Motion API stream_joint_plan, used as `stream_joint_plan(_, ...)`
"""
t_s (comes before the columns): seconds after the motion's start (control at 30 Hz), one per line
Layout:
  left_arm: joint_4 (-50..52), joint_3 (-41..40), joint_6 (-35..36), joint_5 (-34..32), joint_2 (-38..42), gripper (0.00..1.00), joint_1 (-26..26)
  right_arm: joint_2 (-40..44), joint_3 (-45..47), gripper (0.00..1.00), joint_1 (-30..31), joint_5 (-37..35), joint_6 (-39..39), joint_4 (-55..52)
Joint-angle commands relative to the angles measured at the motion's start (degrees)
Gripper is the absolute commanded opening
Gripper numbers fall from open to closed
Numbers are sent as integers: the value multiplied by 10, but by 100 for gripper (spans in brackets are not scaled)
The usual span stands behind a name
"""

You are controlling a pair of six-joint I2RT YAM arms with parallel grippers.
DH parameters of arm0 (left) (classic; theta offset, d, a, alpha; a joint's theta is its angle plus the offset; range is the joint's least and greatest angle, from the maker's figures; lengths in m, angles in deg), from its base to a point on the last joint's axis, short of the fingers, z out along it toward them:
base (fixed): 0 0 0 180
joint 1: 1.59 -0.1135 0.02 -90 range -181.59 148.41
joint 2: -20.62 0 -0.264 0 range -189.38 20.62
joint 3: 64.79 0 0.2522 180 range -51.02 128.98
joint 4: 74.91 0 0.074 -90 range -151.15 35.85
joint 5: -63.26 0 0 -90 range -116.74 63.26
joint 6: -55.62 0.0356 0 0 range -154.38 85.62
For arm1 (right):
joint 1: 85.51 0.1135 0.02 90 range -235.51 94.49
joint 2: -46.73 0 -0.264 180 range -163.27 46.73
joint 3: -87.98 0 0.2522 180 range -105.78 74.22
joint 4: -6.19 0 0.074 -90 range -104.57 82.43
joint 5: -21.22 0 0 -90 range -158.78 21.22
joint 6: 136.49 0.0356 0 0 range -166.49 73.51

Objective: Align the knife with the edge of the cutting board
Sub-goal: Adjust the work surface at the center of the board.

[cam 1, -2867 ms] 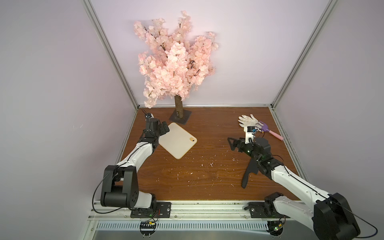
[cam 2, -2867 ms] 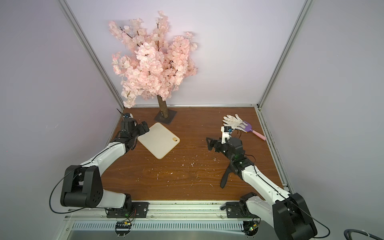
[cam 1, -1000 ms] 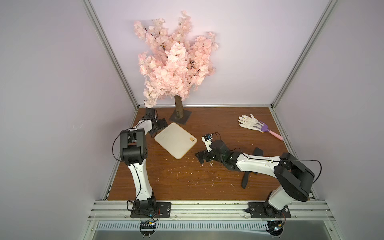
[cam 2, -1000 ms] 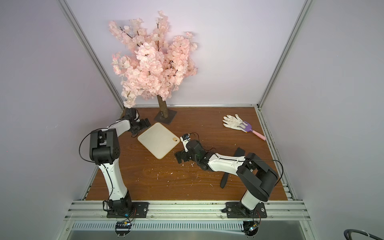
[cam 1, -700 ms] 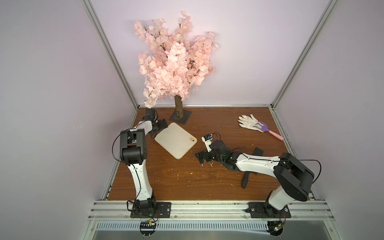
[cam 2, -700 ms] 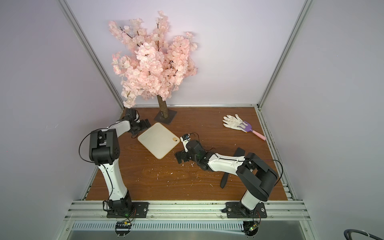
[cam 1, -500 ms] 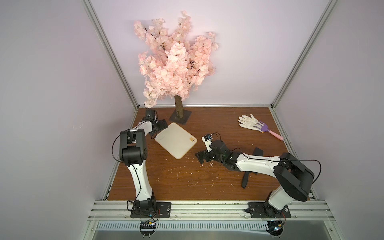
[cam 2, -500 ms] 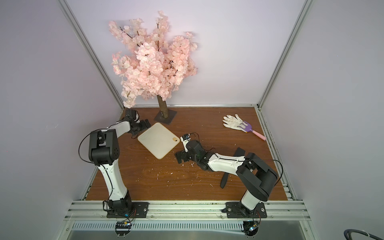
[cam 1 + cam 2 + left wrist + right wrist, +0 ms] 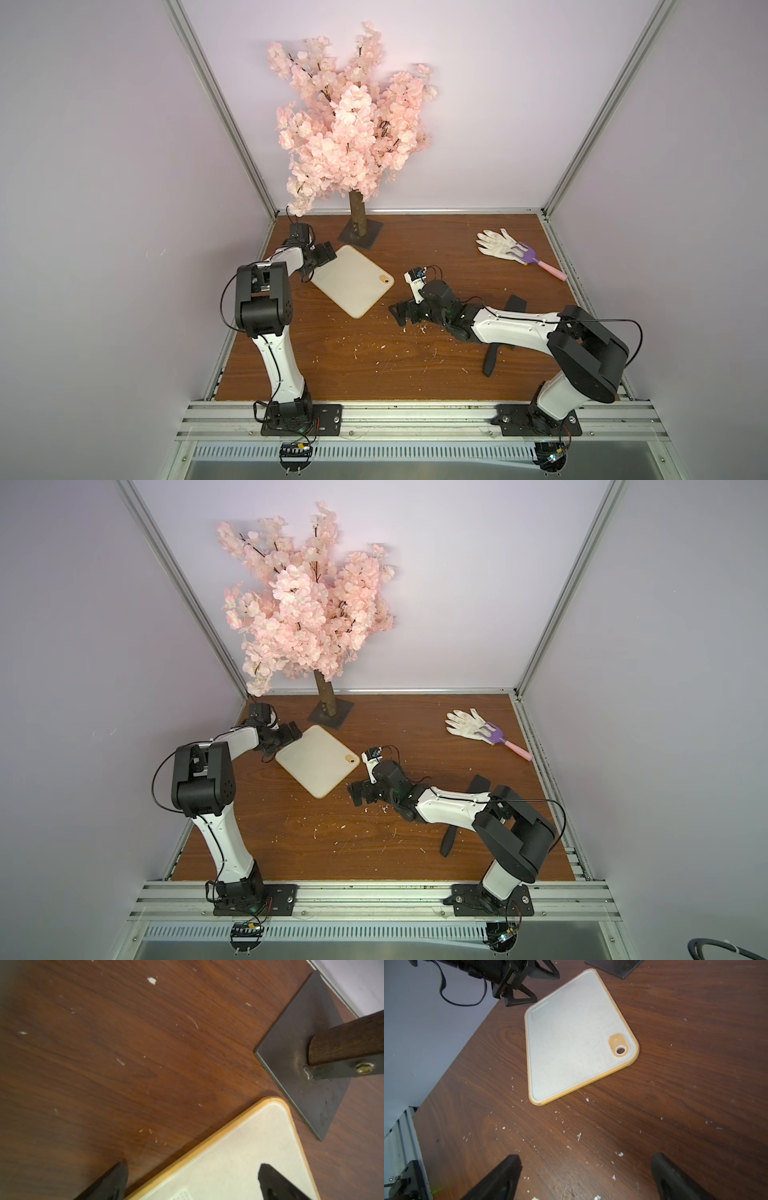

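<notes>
The cream cutting board [image 9: 351, 286] [image 9: 318, 760] lies at an angle left of the table's middle, its ringed hole toward the right. The black knife [image 9: 514, 304] [image 9: 476, 786] lies at the right, its middle hidden under my right forearm, its handle [image 9: 489, 362] toward the front. My left gripper [image 9: 321, 262] [image 9: 192, 1172] is open and straddles the board's [image 9: 239, 1157] far-left edge, one finger over the wood, one over the board. Open and empty, my right gripper [image 9: 401, 313] [image 9: 585, 1165] hovers low over bare table near the board's [image 9: 575, 1043] front corner.
A pink blossom tree stands on a dark square base [image 9: 360, 235] [image 9: 301, 1068] just behind the board's far corner. A white glove [image 9: 496, 245] and a purple-and-pink toy rake [image 9: 536, 259] lie at the back right. White crumbs are scattered over the wood.
Since the earliest frames my right gripper has swung left, off the knife, to the board's front corner, and my left arm's elbow has swung forward and down. Over the last second my left arm moves slowly, my right hardly at all.
</notes>
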Motion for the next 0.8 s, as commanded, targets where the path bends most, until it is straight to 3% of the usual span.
stream_joint_plan(0.0,74,-35,-25,17,-6,100,-6,10,12,99,-2,17,26,30)
stream_joint_plan(0.37,74,-92,-31,17,37,100,-2,10,44,100,-22,33,83,67)
stream_joint_plan(0.77,76,-142,-28,8,81,100,56,13,63,100,-38,44,104,81)
